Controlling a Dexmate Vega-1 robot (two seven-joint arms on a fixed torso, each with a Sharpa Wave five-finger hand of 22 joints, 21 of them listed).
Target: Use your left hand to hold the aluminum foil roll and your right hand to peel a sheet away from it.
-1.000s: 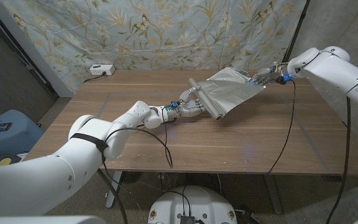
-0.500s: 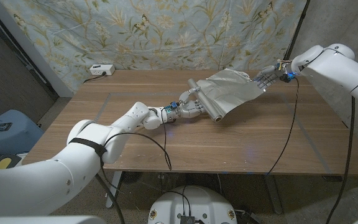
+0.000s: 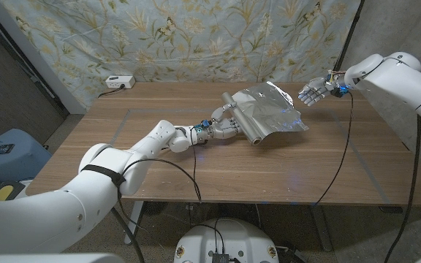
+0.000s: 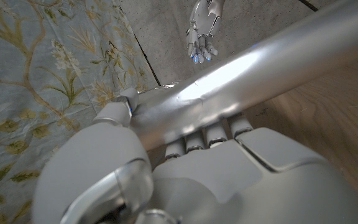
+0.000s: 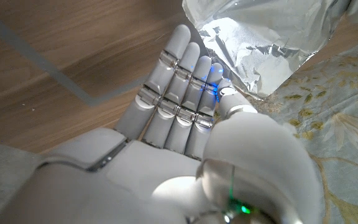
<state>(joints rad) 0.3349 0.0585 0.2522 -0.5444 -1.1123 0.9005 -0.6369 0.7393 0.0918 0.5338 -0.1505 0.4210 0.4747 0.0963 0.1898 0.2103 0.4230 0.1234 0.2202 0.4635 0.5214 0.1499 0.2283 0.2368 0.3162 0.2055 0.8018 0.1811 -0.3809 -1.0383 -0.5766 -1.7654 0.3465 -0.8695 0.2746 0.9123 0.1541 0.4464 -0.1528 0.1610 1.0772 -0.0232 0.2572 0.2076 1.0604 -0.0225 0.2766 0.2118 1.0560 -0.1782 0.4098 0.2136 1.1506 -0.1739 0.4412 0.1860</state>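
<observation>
Left hand (image 3: 224,128) grips foil roll (image 3: 241,120); sheet (image 3: 270,109) peeled out toward 2 o'clock, right hand (image 3: 311,93) open, empty — looks near done.

Quick count: one foil roll (image 3: 241,120) with one loose foil sheet (image 3: 270,108) coming off it, two robot hands, left robot hand (image 3: 224,128) and right robot hand (image 3: 311,93), one wooden tabletop (image 3: 269,172), plus one white power strip (image 3: 119,82) at the back edge.

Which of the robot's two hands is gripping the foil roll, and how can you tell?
The left hand: its fingers wrap the aluminum foil roll. The right hand hovers open, apart from the peeled sheet.
</observation>
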